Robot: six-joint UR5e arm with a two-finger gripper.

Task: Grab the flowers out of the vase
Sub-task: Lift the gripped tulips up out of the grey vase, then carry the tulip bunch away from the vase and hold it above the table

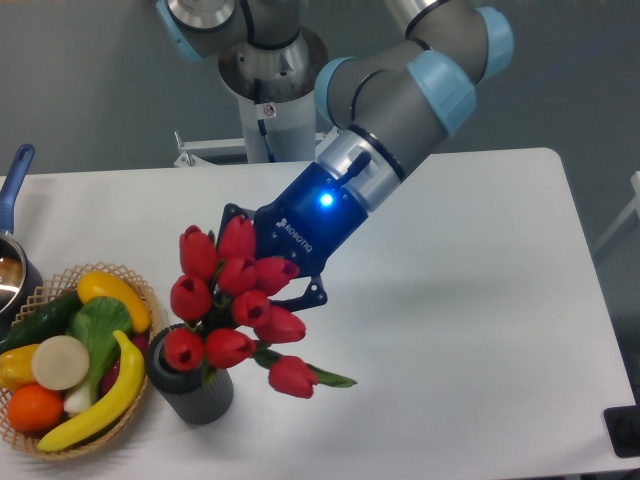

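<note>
Mid-lift here: the black two-finger gripper (pixel 262 290) has its fingers clamped on the bunch of red tulip flowers (pixel 232 305), raised above the dark grey ribbed vase (pixel 192 385) near the worktop's front-left corner. Next move, I reckon: straight up so the stems clear the mouth.

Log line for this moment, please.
phase: lifting | gripper: shut on flowers | flowers: raised, lower buds overlap vase mouth | vase: upright beside basket
</note>
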